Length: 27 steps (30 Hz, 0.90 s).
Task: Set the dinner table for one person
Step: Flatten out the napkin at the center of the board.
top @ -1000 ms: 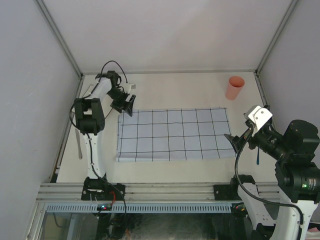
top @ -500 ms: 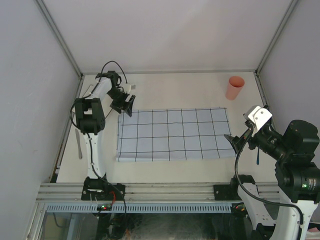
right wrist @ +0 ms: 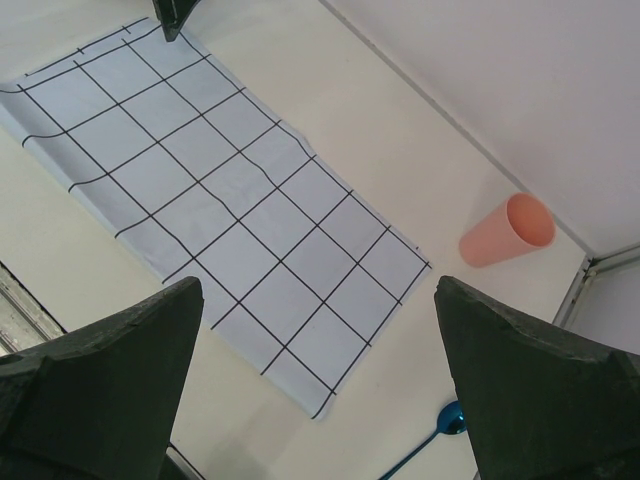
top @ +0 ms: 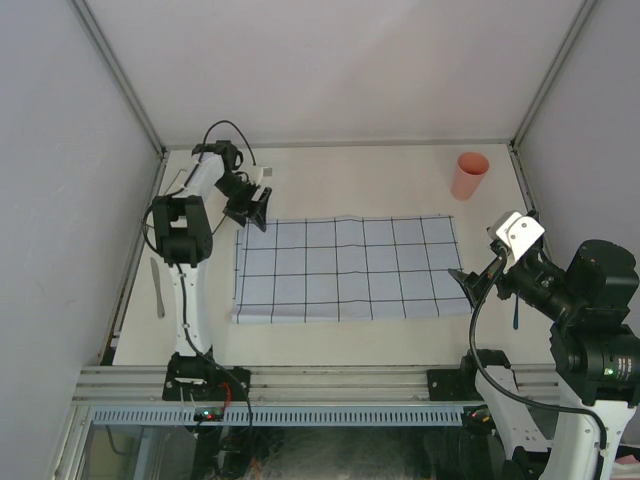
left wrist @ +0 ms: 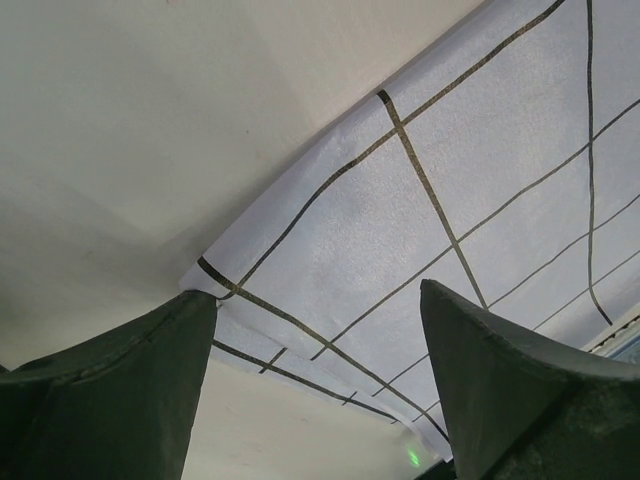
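i'd press the raised far-left corner of the grid cloth (top: 345,268) flat on the dinner table (top: 350,175) before backing off; left gripper (left wrist: 315,295) wide open over that corner, gripping nothing; right gripper (right wrist: 318,285) wide open, empty, high up by the cloth's right edge; pink cup (top: 469,175) at far right

place: a robot laboratory test cell is indicated | surface: the dinner table (top: 350,165) is seen as an off-white work top boxed in by pale wall panels (top: 60,150) and grey metal rails (top: 330,382) | equipment: a left arm (top: 185,230) and a right arm (top: 590,300) are bolted at the near rail, a black cable (top: 471,335) is left exposed
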Each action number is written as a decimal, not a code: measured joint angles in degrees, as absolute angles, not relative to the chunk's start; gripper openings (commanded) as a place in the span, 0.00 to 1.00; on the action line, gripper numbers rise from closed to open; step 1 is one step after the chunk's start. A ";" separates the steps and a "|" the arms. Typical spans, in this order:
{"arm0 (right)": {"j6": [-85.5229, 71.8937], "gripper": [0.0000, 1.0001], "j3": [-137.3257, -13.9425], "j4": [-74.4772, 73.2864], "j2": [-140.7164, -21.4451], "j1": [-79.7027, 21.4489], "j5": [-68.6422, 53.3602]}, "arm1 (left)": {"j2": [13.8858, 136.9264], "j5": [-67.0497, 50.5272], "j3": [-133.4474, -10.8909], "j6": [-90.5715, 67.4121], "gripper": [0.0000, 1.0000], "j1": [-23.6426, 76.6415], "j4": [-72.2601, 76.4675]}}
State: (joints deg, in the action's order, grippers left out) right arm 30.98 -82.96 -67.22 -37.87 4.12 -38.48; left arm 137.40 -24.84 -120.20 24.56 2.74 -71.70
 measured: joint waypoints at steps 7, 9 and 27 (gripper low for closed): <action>31.05 1.00 -82.96 -67.22 -37.87 4.12 -38.48 | 137.78 -25.93 -120.88 24.71 0.60 2.48 -72.77; 31.05 1.00 -82.96 -67.22 -37.87 4.12 -38.48 | 137.80 -25.96 -120.88 25.02 0.51 2.48 -72.95; 31.11 1.00 -82.96 -67.26 -37.45 4.12 -39.09 | 137.80 -25.65 -120.70 25.65 0.00 2.50 -73.63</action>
State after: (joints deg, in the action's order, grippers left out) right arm 31.11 -82.96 -67.26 -37.45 4.12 -39.09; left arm 137.80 -25.65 -120.70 25.65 2.50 -73.63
